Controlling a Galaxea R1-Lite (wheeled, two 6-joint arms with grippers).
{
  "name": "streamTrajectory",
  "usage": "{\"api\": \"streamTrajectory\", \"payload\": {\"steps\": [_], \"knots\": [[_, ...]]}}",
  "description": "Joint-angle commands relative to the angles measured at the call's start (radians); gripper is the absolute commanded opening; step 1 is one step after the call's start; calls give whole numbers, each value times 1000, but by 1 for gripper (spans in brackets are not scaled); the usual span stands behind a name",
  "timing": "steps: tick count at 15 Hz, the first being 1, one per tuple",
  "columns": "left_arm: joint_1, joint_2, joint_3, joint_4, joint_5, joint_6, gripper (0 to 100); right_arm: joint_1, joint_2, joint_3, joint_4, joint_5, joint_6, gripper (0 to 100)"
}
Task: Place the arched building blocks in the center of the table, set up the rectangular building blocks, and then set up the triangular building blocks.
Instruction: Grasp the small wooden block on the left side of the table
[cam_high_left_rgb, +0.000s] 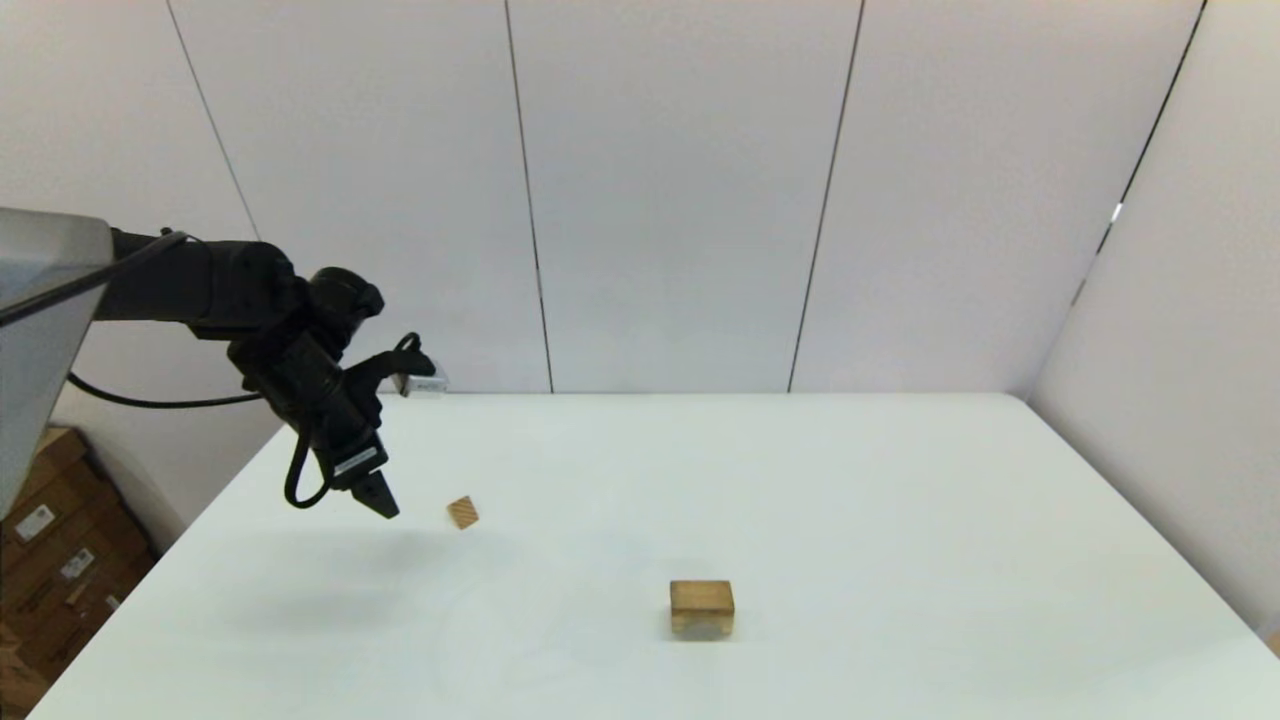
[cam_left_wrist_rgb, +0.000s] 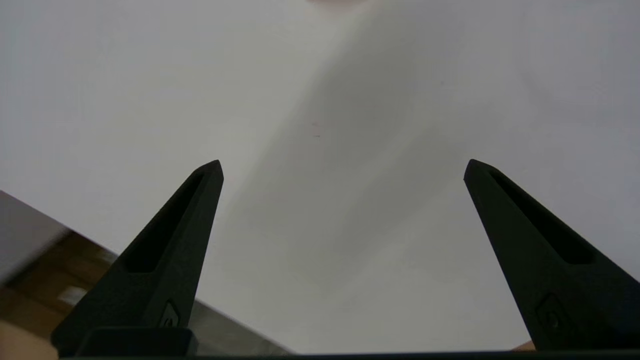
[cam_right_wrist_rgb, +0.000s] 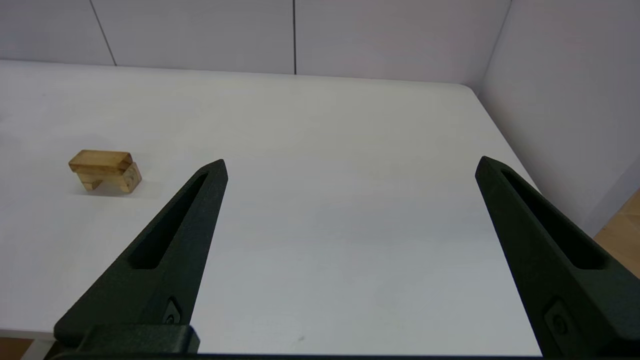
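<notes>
The left gripper (cam_high_left_rgb: 385, 503) hangs above the left part of the table (cam_high_left_rgb: 900, 480), fingers pointing down and toward the table's middle. In the left wrist view its two fingers (cam_left_wrist_rgb: 170, 240) stand wide apart with nothing between them: the pincer is released. Only bare tabletop and the arm's own shadow lie under it.

The triangular building block (cam_high_left_rgb: 462, 512) lies just to the right of the left gripper's tips, apart from them, on the tabletop. Its striped grain runs diagonally and it sits turned at an angle to the table edges; which way its peak points cannot be told.

Farther right and nearer the robot, well apart from the left gripper, the arched building block (cam_high_left_rgb: 701, 622) stands on its two feet with the cut-out facing down. The rectangular building block (cam_high_left_rgb: 701, 595) lies flat on top of it, long axis aligned with the arch's. In the right wrist view the stack's long axis runs roughly across the table.

The right gripper (cam_right_wrist_rgb: 350, 162) is parked at the table's near right side, well right of the stack. Its fingers (cam_right_wrist_rgb: 165, 250) are spread and hold nothing.
</notes>
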Motion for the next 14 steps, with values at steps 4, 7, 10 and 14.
{"api": "streamTrajectory", "payload": {"steps": [4, 7, 10, 14], "knots": [[-49, 156, -227, 171, 10, 678, 100, 0, 0, 2, 0, 0, -1, 100], [-80, 194, -241, 184, -14, 744, 100, 0, 0, 0, 0, 0, 1, 100], [-89, 229, -241, 196, -16, 801, 100, 0, 0, 2, 0, 0, -1, 100], [-90, 246, -243, 191, 0, 816, 100, 0, 0, 2, 0, 0, -1, 100]]}}
